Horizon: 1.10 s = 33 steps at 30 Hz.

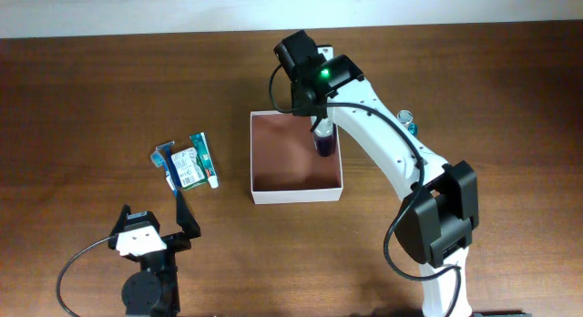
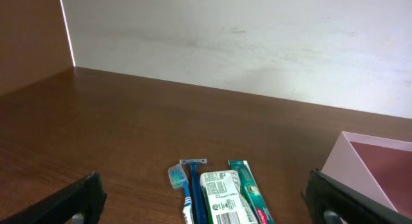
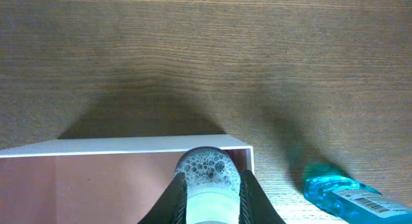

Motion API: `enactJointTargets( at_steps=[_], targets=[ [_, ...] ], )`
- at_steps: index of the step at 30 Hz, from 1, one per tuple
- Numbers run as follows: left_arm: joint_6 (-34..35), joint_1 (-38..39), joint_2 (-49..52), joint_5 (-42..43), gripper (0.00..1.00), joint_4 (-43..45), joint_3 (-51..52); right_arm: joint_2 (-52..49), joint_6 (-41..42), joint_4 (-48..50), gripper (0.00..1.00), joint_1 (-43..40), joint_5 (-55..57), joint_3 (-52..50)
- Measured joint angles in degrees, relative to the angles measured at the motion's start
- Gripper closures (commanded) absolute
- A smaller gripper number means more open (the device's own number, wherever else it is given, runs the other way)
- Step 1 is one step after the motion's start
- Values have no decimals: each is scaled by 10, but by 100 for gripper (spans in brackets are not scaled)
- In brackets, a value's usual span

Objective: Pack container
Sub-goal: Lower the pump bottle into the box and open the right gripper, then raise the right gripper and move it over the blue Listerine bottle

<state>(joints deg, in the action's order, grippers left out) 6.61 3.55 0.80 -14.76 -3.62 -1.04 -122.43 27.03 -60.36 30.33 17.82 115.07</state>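
Note:
The container (image 1: 296, 195), a shallow white-walled box with a reddish-brown floor, sits mid-table. My right gripper (image 1: 321, 127) is shut on a small bottle (image 1: 322, 144) of dark foamy liquid and holds it inside the container by its right wall, near the far corner. In the right wrist view the bottle (image 3: 207, 176) is clamped between the fingers (image 3: 209, 198), with the container wall (image 3: 116, 147) beyond. My left gripper (image 1: 155, 219) is open and empty at the front left. The left wrist view shows its fingers (image 2: 206, 205) spread wide, with the container's corner (image 2: 351, 163) at the right.
A toothbrush (image 2: 182, 185), blue razor (image 2: 195, 179), green-white packet (image 2: 222, 195) and toothpaste box (image 2: 251, 192) lie side by side ahead of the left gripper, and left of the container in the overhead view (image 1: 189, 164). A blue bottle (image 1: 407, 122) lies right of the container (image 3: 341, 195).

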Motion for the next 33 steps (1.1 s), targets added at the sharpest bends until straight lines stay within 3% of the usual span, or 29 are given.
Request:
enactJointTargets(
  at_steps=[4,11,22,33],
  targets=[
    [0,0,0,0,1,0,0,0,0,-10,60,0,4,-3],
    [0,0,0,0,1,0,0,0,0,-11,57,0,8,-3],
    [0,0,0,0,1,0,0,0,-35,-25,43,0,8,4],
    [0,0,0,0,1,0,0,58,-54,-151,39,-6,9,159]
  ],
)
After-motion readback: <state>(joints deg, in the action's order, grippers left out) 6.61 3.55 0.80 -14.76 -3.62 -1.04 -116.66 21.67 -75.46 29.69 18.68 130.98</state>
